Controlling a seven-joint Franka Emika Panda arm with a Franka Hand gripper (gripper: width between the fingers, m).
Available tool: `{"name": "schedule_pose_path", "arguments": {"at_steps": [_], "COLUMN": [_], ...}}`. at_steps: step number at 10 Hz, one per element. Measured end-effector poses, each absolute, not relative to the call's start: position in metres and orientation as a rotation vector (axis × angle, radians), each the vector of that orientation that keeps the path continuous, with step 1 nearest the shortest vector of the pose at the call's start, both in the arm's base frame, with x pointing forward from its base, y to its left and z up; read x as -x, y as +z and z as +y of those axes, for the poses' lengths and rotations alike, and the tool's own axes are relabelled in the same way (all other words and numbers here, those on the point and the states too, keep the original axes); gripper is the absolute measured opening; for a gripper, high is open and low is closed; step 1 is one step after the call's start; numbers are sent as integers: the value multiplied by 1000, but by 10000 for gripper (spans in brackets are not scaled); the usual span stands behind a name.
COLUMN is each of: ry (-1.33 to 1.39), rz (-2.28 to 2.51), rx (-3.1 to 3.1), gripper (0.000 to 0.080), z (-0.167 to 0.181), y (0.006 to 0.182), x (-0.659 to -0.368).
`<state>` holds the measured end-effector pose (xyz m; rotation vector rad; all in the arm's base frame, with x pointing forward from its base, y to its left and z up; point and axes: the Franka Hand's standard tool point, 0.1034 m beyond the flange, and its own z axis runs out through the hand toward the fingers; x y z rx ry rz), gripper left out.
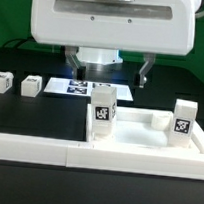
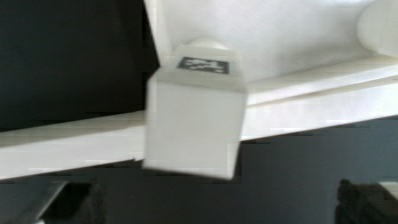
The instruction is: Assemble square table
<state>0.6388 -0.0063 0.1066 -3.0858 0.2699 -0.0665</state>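
The gripper [image 1: 109, 79] is spread apart, empty. Only the exterior view shows the short white tagged plastic leg [image 1: 182, 119] at the frame's right.

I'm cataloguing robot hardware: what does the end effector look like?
The end effector has a bulky white housing with rounded corners and two slim dark fingers below it. Behind them sits a round white part with a bluish glow. A cable shows at the top right, but no markings.
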Motion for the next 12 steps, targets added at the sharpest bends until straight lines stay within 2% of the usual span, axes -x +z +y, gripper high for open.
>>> {"name": "schedule_pose_path", "arguments": {"at_steps": [3, 7, 9, 12], "ry": [-79, -77, -75, -77], "rz": [260, 293, 358, 785], "rx": [3095, 3093, 3085, 2999], "gripper": [649, 634, 297, 296], "z": [1, 2, 2, 1], "y": [88, 87, 87, 85], "x": [-631, -630, -630, -629]}}
